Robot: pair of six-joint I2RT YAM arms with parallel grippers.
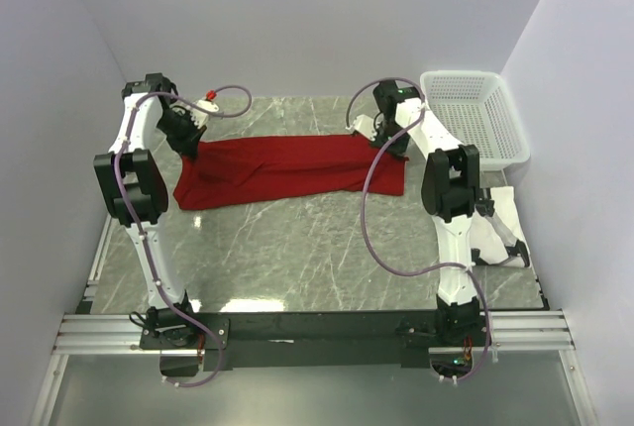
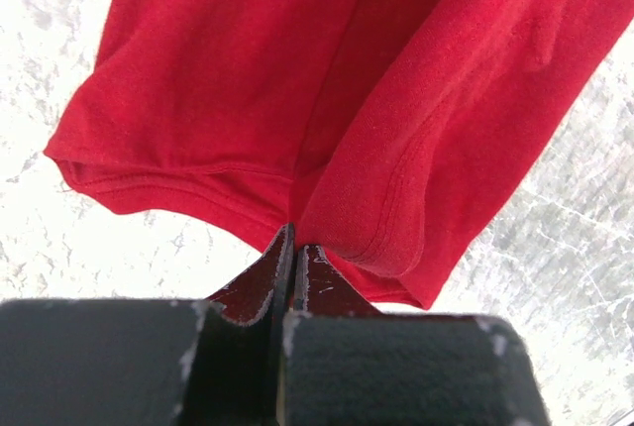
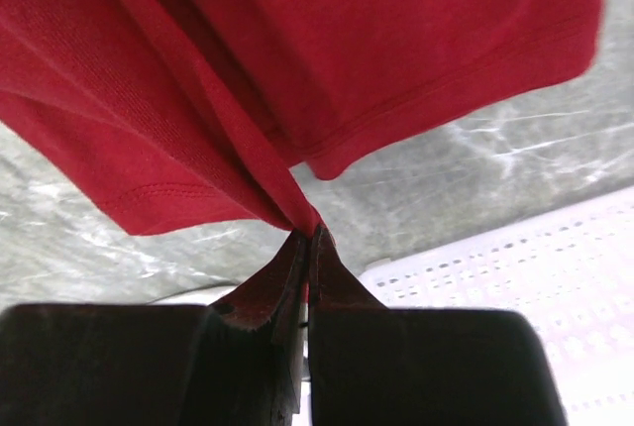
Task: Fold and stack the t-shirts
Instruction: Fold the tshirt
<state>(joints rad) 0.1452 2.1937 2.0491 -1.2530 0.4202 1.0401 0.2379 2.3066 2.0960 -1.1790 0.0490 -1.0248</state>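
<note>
While the left end effector (image 2: 294, 235) and right end effector (image 3: 309, 235) are pinching the red t-shirt (image 1: 287, 168), this fold is seemingly nearly done, needing only a release.

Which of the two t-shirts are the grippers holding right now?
The red t-shirt, pinched at both ends and stretched across the table's far side; the white t-shirt lies untouched.
</note>
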